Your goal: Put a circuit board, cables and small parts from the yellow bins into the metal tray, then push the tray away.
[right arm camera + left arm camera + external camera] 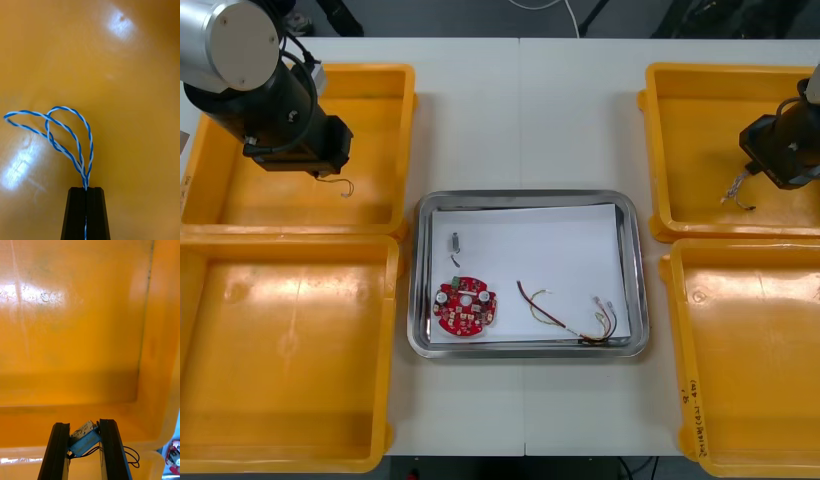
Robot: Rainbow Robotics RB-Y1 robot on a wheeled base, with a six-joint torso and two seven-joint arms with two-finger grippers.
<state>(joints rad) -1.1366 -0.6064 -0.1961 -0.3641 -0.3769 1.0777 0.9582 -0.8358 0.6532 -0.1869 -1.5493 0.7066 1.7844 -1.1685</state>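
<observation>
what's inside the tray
A red board, a small metal part and a red and yellow cable lie on a white sheet; the sheet hides the floor of the tray.

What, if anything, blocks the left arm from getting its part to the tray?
Likely nothing. The left gripper, shut on a small blue part, hangs over the far left bin beside the tray. The tray is open, bare white between circuit board and cable. Only the bin's wall to clear.

Both arms spread wide, each grasp closed.
The left pincer [330,165] is seen at ten o'clock, clamped on a small part [85,440]; the right pincer [752,176] is held at two o'clock, fingers pressed together on a twisted blue and white cable [85,179].
</observation>
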